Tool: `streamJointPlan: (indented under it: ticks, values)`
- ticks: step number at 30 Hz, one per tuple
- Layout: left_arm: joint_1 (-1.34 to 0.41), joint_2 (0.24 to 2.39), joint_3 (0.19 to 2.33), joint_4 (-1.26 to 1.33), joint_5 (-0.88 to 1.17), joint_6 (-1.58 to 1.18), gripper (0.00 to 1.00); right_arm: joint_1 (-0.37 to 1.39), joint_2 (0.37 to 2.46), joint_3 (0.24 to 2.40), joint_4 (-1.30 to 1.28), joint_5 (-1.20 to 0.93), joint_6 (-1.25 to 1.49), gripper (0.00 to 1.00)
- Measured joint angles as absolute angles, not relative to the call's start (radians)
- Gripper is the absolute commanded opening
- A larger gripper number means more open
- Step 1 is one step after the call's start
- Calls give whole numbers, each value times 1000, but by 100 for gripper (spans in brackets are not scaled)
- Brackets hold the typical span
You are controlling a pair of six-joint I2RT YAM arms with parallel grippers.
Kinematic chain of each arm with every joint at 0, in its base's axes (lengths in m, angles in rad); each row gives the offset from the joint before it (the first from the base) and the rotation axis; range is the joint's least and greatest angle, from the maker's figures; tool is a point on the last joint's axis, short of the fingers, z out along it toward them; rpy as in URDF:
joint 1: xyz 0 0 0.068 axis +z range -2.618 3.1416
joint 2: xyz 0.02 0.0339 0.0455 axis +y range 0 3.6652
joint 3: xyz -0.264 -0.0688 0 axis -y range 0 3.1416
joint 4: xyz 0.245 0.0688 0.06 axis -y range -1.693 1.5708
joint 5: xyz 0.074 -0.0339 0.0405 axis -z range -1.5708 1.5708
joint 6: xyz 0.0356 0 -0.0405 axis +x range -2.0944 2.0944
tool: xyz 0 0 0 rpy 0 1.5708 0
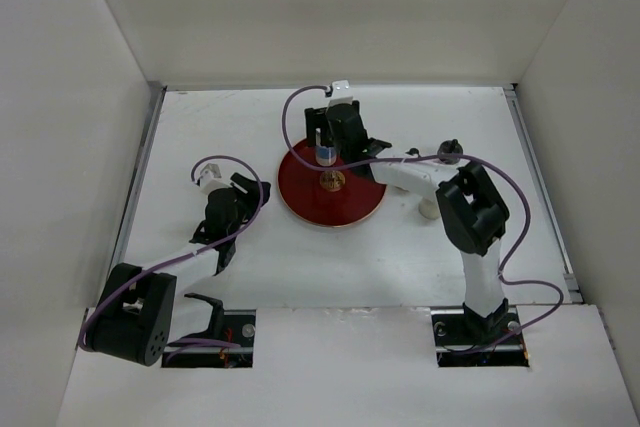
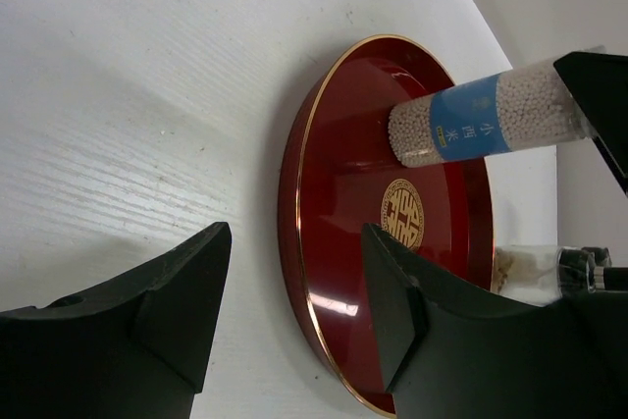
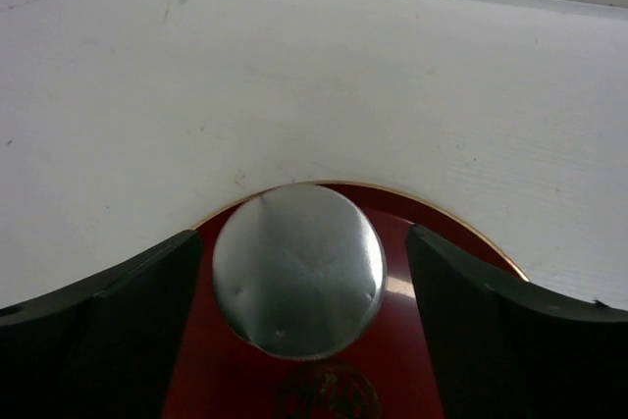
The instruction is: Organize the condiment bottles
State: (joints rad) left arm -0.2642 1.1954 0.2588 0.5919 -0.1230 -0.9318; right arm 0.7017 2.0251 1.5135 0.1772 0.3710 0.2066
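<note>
Top external view: the tall white bottle (image 1: 327,156) with the blue band stands upright on the far part of the red plate (image 1: 300,199), and the right gripper (image 1: 326,147) sits directly over it; one dark-capped shaker (image 1: 450,151) stands on the table (image 1: 400,257) off the plate, beside the right arm. Left wrist view: the left gripper (image 2: 294,242) has its fingers spread with nothing between them and is aimed at the plate from the side; the bottle shows pale granules through its clear wall, and a clear shaker (image 2: 535,275) stands beyond the plate rim. Right wrist view: the pale cap (image 3: 297,270) lies between the right fingers (image 3: 118,321) with a visible gap on each side, so the jaws are apart and nothing is gripped. Handling judgement: the bottle looks rigid, smooth and fairly light, yet tall and narrow, so it should tip easily; take hold across the body near the blue band, not on the cap, which could slip
</note>
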Motion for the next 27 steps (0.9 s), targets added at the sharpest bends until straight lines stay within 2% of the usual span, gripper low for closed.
streamJointPlan:
  ticks: [2,6,11,16,21,27]
  values:
    - [-264,1195,259,595,-122,-932,54,703,2019,1512,181,371,206,99]
    - [-263,1195,259,596,-121,-932,54,706,1918,1430,186,372,205,100]
    - [-262,1194,257,596,-120,-933,54,686,1614,1205,204,393,207,100]
    - [-264,1194,254,596,-121,-934,54,574,1365,1002,210,469,230,100]
    - [-265,1205,253,602,-120,-936,54,478,1386,947,101,506,270,100]
    - [-265,1201,250,603,-121,-935,54,466,1503,949,4,496,291,99]
